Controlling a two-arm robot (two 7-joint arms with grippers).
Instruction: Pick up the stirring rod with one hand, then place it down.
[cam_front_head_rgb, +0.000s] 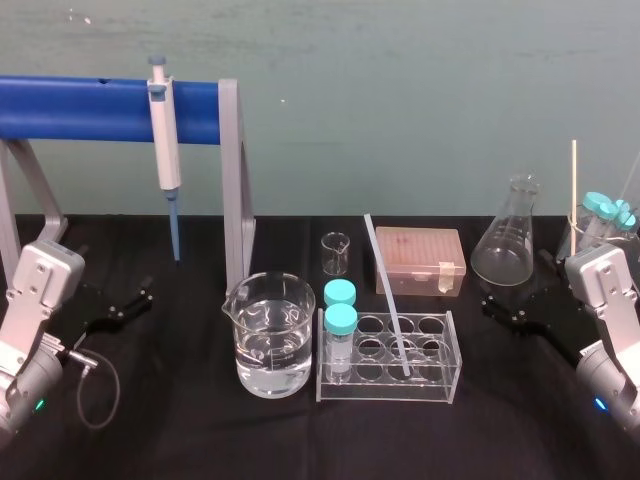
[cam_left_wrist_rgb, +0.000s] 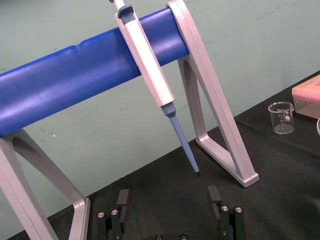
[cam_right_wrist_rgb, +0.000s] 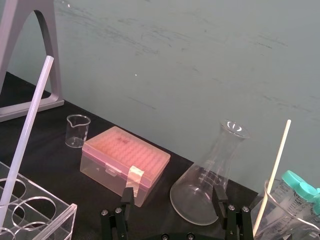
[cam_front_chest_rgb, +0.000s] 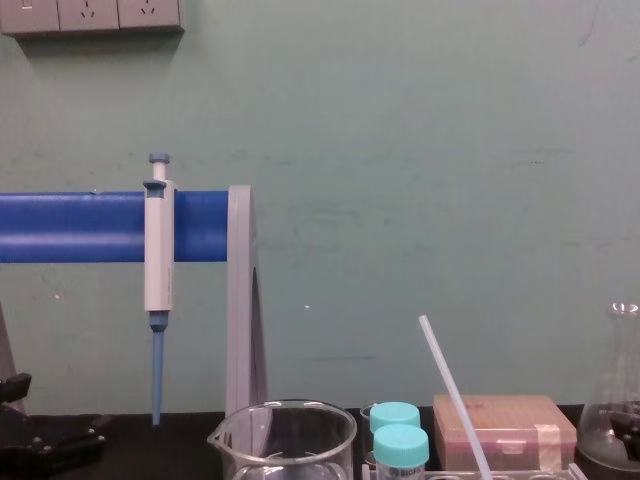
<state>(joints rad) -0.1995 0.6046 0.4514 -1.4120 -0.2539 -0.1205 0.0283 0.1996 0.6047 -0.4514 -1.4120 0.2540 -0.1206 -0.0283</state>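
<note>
Presently the stirring rod (cam_front_head_rgb: 386, 290) is leaning in the clear tube rack (cam_front_head_rgb: 350, 392) at lower centre of the head view. Its lower end is sitting, seemingly, in a near-row well, and its upper end is tilting back past the pink tip box (cam_front_head_rgb: 420, 255).

The left gripper (cam_left_wrist_rgb: 168, 196) is sitting at lower left over the black cloth (cam_front_head_rgb: 180, 430), below the blue-barred stand (cam_front_head_rgb: 90, 110) that is carrying the pipette (cam_front_head_rgb: 162, 130). The right gripper (cam_right_wrist_rgb: 172, 196) is sitting at lower right, just in front of the conical flask (cam_front_head_rgb: 505, 250). Both are standing with jaws spread apart, holding nothing.

Handling, as a judgement: the rod is looking light, stiff and smooth, so probably slippery and brittle. The free upper stretch above the rack is looking like the best place to grip. Lifting it along its own lean should be keeping it from levering against the well.

Hard to make out: the rod's tip is blurring behind the rack's clear walls. The chest view is cutting the rod off at its bottom edge. A second thin cream stick (cam_front_head_rgb: 573, 185) is standing among capped tubes (cam_front_head_rgb: 598, 203) at far right, with its base hidden.
</note>
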